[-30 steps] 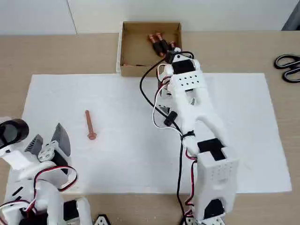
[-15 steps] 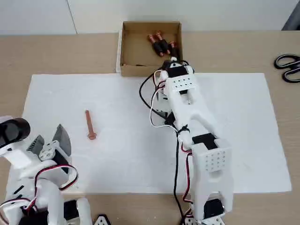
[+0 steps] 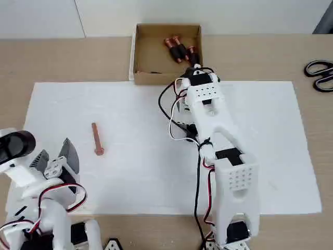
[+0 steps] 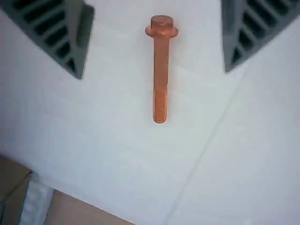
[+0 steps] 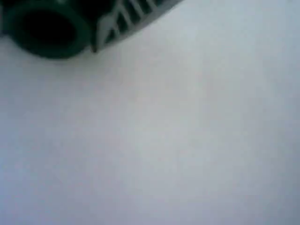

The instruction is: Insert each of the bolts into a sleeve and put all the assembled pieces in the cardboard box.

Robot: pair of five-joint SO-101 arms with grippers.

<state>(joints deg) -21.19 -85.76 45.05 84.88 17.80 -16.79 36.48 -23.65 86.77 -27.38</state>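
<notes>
Watching from beside the table, I think the bolt [image 4: 160,70] could roll away. Its shank is round and it lies flat on the white paper [image 3: 270,130], so one bump would send it off. The left gripper [image 3: 54,148] sits near its head with both fingers [image 4: 61,37] spread wide, one on each side, not touching it.

The sleeve [image 5: 44,29] is right by the right gripper [image 5: 89,37], low over the paper near the cardboard box [image 3: 136,52]. I cannot tell if it is gripped. Its hole is small, so a tilted bolt would miss.

The bolt is copper coloured, with a six-sided head, a plain neck and a ridged end. The sleeve is a dark, stubby tube. Some finished pieces [image 3: 179,48] lie in the brown box.
</notes>
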